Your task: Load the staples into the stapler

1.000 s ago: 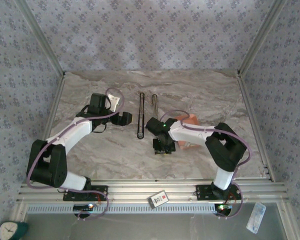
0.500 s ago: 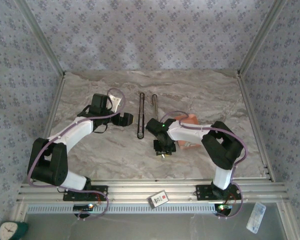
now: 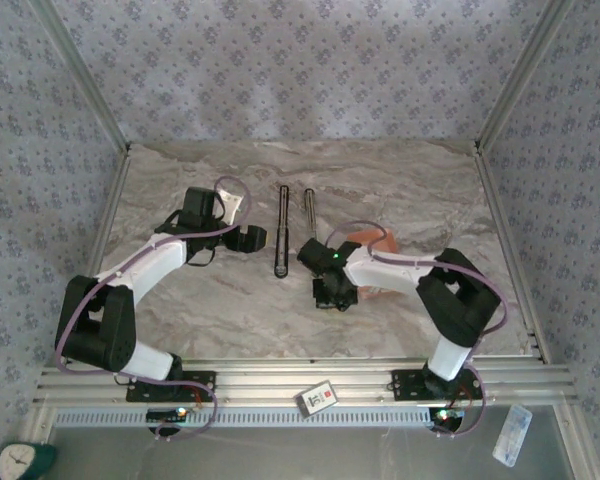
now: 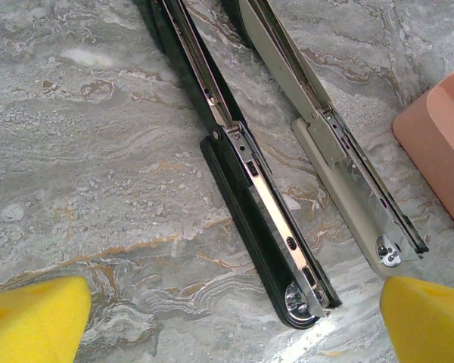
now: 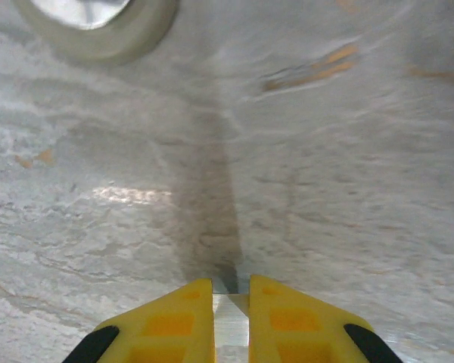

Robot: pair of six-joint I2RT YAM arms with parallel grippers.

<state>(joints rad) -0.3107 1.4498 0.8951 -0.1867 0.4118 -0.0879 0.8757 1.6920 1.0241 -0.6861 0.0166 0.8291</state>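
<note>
- Pick-up step: right jaws likely pinching thin silver staple strip [image 5: 231,304], 5 o'clock from long open black stapler [image 4: 265,219].
- Left jaws spread wide.
- Next: lift, slide into stapler.

The top camera hangs above and behind the arms, their bases along the bottom edge. It faces forward and down over the whole marble surface [image 3: 210,300] from far off. The left wrist camera looks steeply down from close range, past the left pincer [image 4: 228,324], at the opened stapler [image 4: 265,212], which the top view also holds at centre. The right wrist camera, behind the right pincer [image 5: 231,291], sits almost against the same surface.
</note>
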